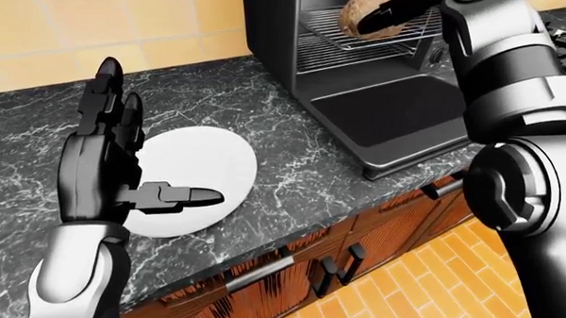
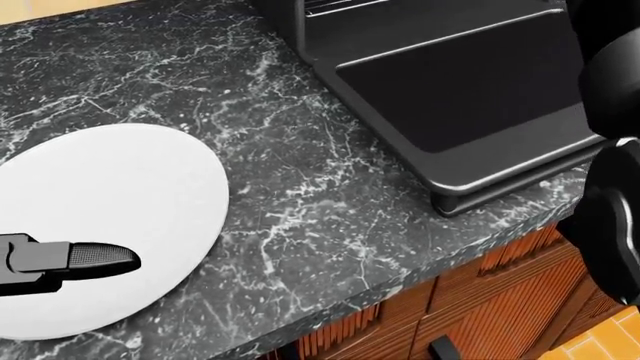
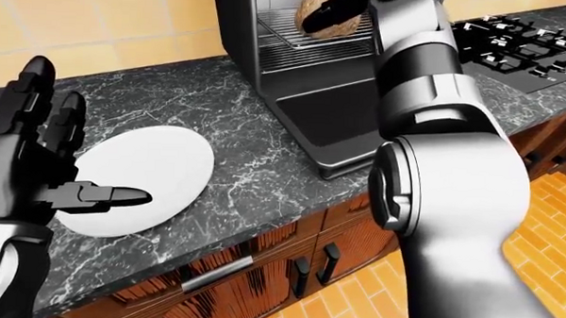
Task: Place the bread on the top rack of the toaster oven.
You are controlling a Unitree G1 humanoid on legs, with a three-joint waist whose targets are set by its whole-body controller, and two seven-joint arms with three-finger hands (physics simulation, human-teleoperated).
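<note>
Dark marbled worktop, carried on wooden cabinets with dark handles, above an orange tiled floor; a yellow wall runs along its far edge. Toaster oven, black, standing near the worktop's right end in the left-eye view, its door folded down flat toward the near edge and its wire racks exposed. Cooktop, black, set into the worktop beyond the oven, seen in the right-eye view. Right arm, silver and black, reaching up from the lower right into the oven mouth. White plate, round, lying bare on the worktop near its near edge, well apart from the oven. Left hand, raised upright over the plate's left side, its fingers spread apart and straight, the thumb pointing across the plate and gripping nothing. Bread, a brown rounded loaf, held at the oven opening above the upper rack; whether it touches the rack cannot be told. Right hand, its dark fingers clamped round the bread.
</note>
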